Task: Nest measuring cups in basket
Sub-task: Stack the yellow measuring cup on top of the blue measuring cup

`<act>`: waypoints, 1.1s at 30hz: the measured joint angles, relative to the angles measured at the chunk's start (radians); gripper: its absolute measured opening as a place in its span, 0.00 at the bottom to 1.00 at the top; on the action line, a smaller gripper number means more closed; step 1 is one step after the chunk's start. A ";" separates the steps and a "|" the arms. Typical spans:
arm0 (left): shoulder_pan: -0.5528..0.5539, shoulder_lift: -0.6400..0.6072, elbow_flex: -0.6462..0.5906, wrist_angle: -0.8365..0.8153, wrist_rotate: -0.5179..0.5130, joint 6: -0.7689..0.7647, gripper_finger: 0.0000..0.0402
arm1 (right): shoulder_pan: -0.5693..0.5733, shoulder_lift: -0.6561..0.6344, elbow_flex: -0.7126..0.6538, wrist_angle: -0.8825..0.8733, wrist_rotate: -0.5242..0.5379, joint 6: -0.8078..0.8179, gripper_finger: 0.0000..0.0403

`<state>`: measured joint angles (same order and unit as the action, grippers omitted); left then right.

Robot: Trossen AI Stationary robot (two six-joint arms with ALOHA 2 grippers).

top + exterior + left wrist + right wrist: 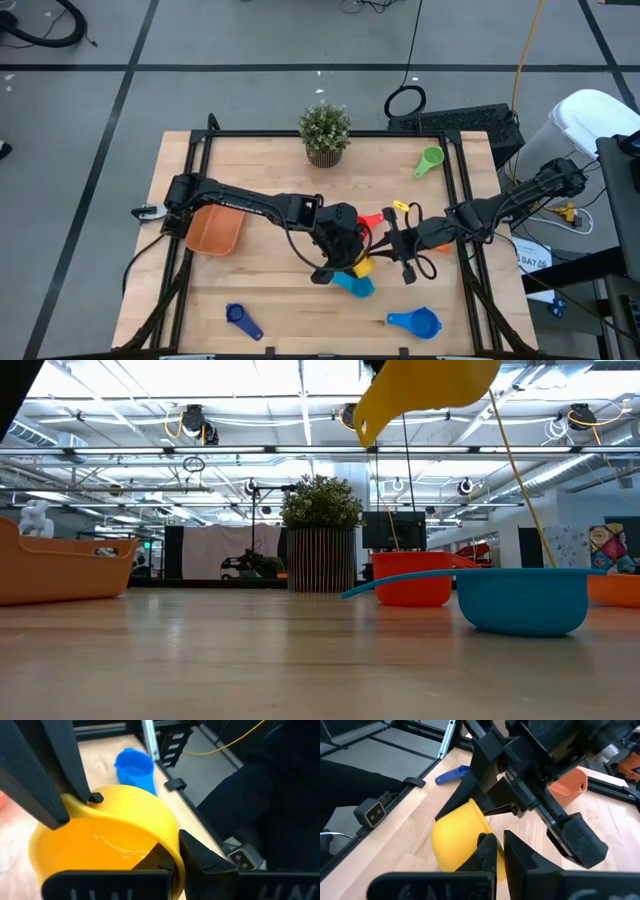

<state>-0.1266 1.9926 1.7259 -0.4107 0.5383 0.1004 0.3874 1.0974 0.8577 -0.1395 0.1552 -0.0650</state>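
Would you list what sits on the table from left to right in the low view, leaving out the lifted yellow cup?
Orange basket → potted plant → red measuring cup → light blue measuring cup.

Both arms [330, 225] crowd table centre; open board beside basket [214, 231], front left

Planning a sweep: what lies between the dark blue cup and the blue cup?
High view: only bare table between the dark blue cup and blue cup; light blue cup sits off that line.
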 joint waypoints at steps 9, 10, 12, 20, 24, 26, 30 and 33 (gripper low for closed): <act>0.007 0.000 0.003 -0.051 -0.073 0.040 0.02 | -0.002 -0.007 -0.001 -0.003 -0.029 -0.047 0.04; 0.007 0.000 0.003 -0.051 -0.078 0.040 0.01 | -0.002 -0.008 -0.001 -0.003 -0.031 -0.062 0.06; 0.007 0.000 0.004 -0.053 -0.088 0.042 0.01 | -0.002 -0.009 -0.001 -0.001 -0.039 -0.068 0.10; 0.017 -0.004 0.004 -0.117 -0.146 0.071 0.01 | 0.000 -0.005 -0.003 0.001 -0.150 -0.051 0.32; 0.017 -0.004 0.004 -0.130 -0.139 0.079 0.01 | -0.004 -0.002 -0.002 0.013 -0.077 -0.056 0.40; 0.015 -0.004 0.004 -0.167 -0.139 0.088 0.01 | -0.009 -0.002 -0.002 0.033 -0.058 -0.067 0.42; 0.010 -0.004 0.004 -0.208 -0.135 0.100 0.01 | -0.026 0.006 -0.002 0.041 -0.053 -0.074 0.46; 0.005 -0.004 0.034 -0.274 -0.132 0.122 0.01 | -0.044 0.049 -0.001 0.060 -0.054 -0.074 0.46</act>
<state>-0.1216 1.9887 1.7598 -0.6849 0.4062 0.2220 0.3433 1.1466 0.8566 -0.0799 0.1009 -0.1390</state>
